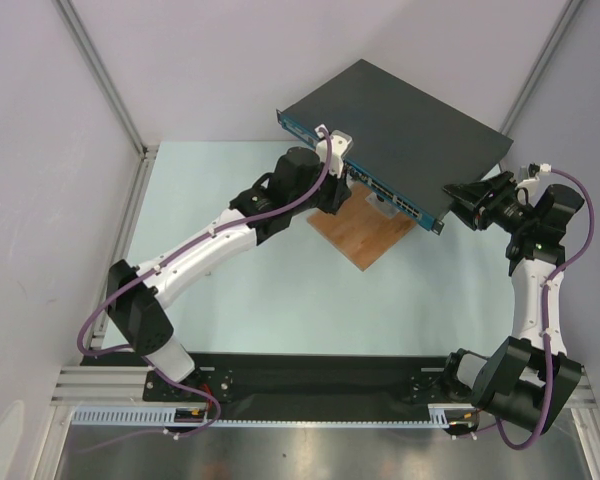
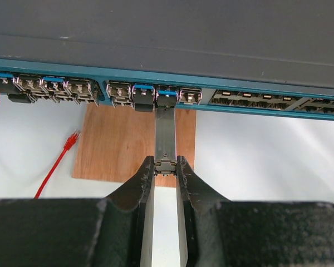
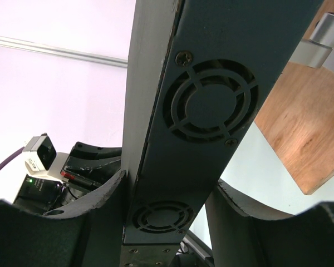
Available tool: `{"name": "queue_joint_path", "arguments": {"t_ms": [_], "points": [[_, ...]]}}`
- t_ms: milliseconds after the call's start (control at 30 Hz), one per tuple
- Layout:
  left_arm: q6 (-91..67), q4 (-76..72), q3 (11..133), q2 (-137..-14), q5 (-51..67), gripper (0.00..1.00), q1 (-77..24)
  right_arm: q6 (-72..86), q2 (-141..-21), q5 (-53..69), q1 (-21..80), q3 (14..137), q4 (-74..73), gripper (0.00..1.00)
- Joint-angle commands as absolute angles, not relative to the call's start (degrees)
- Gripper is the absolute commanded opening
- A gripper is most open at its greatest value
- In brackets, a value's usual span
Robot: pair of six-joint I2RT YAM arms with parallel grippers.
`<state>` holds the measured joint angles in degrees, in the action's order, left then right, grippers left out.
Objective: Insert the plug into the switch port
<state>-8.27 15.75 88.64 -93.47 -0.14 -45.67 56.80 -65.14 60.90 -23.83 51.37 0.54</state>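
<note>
The switch (image 1: 400, 130) is a flat dark grey box with a blue port strip (image 2: 256, 89), held askew above the back of the table. My left gripper (image 2: 166, 164) is shut on the rear end of a slim metal plug (image 2: 166, 130). The plug's front end sits in a blue-tabbed port (image 2: 167, 99) of the strip. In the top view the left gripper (image 1: 342, 182) is left of the strip's middle. My right gripper (image 3: 170, 186) clasps the switch's vented side panel (image 3: 206, 111), a finger on each face, at the switch's right corner (image 1: 458, 200).
A brown wooden board (image 1: 365, 235) lies under the switch's front edge, also in the left wrist view (image 2: 122, 144). A red cable (image 2: 58, 161) lies on the table left of the board. Other ports hold plugs (image 2: 142, 97). Aluminium frame rails (image 1: 130, 210) border the table.
</note>
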Motion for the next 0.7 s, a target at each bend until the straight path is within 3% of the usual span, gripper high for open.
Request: {"name": "queue_joint_path", "arguments": {"t_ms": [0, 667], "points": [[-6.5, 11.5, 92.1, -94.4, -1.1, 0.0, -45.0, 49.1, -65.4, 57.7, -22.7, 51.7, 4.0, 0.0], [-2.0, 9.2, 92.6, -95.4, -1.1, 0.0, -46.9, 51.1, -66.5, 57.9, -22.3, 51.7, 5.4, 0.0]]}}
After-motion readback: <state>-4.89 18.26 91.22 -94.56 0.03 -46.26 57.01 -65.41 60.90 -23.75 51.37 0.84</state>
